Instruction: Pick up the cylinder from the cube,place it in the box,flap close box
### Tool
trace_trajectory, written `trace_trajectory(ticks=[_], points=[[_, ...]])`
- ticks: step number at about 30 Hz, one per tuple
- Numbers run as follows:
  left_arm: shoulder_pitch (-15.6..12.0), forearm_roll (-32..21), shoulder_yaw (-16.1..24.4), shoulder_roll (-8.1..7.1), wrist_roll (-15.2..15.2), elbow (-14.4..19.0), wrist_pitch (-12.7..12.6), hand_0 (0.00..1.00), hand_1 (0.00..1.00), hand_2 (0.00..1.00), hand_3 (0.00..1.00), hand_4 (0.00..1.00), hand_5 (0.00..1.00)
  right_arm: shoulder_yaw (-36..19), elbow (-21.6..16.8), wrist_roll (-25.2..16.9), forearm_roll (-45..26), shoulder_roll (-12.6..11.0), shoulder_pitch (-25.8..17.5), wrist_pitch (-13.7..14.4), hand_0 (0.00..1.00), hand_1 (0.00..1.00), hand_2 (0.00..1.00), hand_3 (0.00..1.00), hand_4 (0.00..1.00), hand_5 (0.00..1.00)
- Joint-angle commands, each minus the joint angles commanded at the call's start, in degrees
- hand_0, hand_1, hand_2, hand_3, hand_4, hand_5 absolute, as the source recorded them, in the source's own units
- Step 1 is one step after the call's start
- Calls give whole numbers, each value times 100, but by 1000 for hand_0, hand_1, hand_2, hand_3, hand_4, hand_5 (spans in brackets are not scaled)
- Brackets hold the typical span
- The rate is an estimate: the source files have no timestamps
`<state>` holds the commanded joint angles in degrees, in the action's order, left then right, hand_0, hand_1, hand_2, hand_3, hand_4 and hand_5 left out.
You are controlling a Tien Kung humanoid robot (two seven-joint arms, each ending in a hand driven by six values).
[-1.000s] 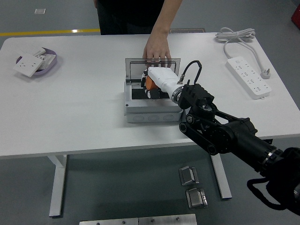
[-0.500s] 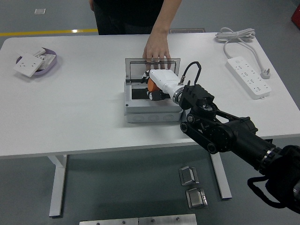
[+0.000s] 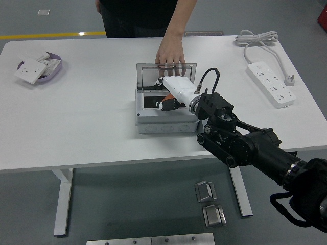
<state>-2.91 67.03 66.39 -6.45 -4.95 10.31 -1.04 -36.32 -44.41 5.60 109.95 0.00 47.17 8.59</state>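
A grey box stands at the table's middle, its clear lid standing open behind it. A person's hand presses on the lid's far edge. My right hand, white with dark fingers, reaches from the lower right down into the open box. Its fingers curl around a small orange cylinder just above the box's dark inside. The hand hides most of the inside, and no cube shows. The left arm is out of view.
A white power strip with its cable lies at the right back. A purple dish with white switch plates sits at the far left. My black forearm crosses the table's near right edge.
My right hand has moved down and a little toward the near side, sinking the orange cylinder deeper into the box. The person's hand stays on the lid.
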Motion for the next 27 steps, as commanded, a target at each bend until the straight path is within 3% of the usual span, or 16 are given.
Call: trace_trajectory(ticks=[5,16,19,27], points=[[-9,-9,1,13,3,0,-1,599,621,616,614,682,321,120,-266,-94,-457,-26,-27,89,825,717,714,704,677,306],[-50,-7,43,40,-14,0,-12,599,621,614,612,677,317,-7,-1585,-181,-1788,-828,151,-3,826,713,702,696,681,316],[-29,-17,26,33,-9,0,-6,599,621,614,612,677,317,-80,-1482,-219,-1971,-914,342,-33,826,713,702,696,681,316],[17,11,1,-6,-22,0,1,599,621,613,610,673,311,-62,-478,-475,-2562,-831,847,-71,816,704,687,688,670,310]])
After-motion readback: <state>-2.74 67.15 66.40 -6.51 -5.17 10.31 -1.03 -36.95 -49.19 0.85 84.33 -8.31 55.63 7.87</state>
